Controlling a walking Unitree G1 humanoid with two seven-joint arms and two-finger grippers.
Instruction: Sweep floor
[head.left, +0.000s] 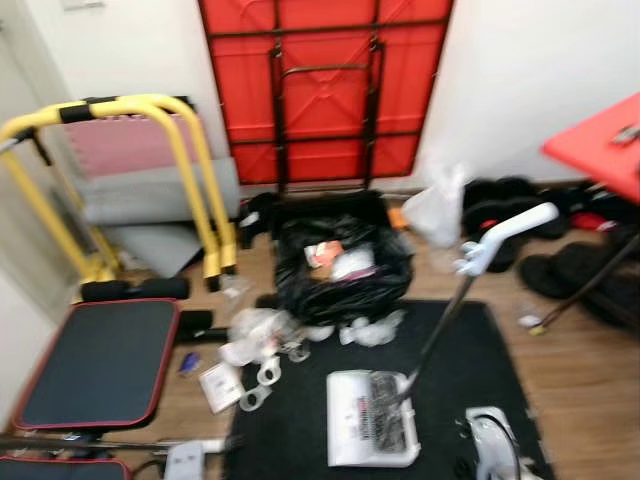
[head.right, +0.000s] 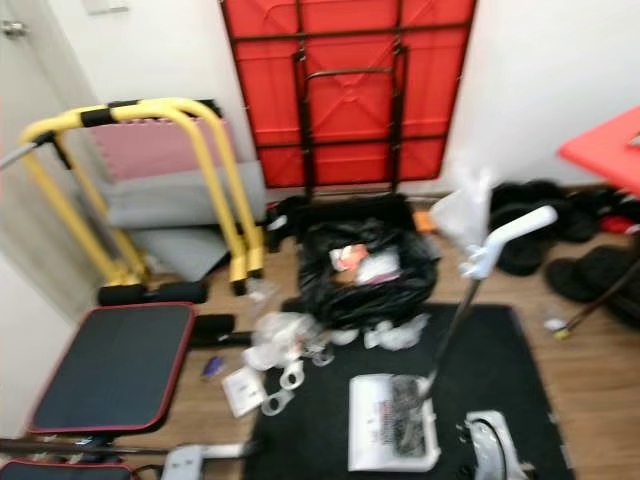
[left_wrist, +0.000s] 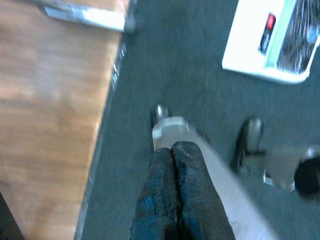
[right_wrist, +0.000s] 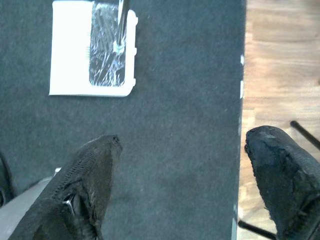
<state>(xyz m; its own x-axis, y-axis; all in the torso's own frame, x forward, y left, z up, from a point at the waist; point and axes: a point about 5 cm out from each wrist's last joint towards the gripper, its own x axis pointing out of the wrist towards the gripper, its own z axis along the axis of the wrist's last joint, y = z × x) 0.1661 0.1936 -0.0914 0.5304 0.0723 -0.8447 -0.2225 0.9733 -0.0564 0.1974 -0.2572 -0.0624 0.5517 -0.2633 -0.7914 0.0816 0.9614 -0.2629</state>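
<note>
Head view, looking down into a cluttered room, slightly blurred. Black mat (head.left: 300, 420) across the lower middle, over a wooden floor (head.left: 590, 370). On the mat at about 6 o'clock, a white floor sweeper lying flat, with a dark see-through cover on it and a thin dark handle (head.left: 445, 320) leaning up toward 2 o'clock, ending in a white grip (head.left: 505, 238). At centre, an open black rubbish bag (head.left: 345, 262) holding paper scraps. Around its base, from 7 to 6 o'clock, loose white litter (head.left: 262, 345) of crumpled plastic and tape rings, partly on the mat, partly on the floor. At 12 o'clock, a red folded table (head.left: 325, 85) leaning against the wall. At 10 o'clock, a yellow frame (head.left: 120, 170); at 8 o'clock, a black padded bench (head.left: 100, 362). At 3 o'clock, dark round objects (head.left: 560, 240) along the wall.

Left wrist view: left gripper (left_wrist: 172, 165) above the mat, both black fingers (left_wrist: 162, 190) pressed tightly together with nothing between them. White floor sweeper corner (left_wrist: 265, 45) well beyond. Wooden floor alongside the mat's edge.

Right wrist view: right gripper (right_wrist: 182, 170) spread wide, fingers (right_wrist: 95, 170) well apart and empty, hovering over the mat. White floor sweeper with a dark see-through cover ahead, apart from the fingers.
</note>
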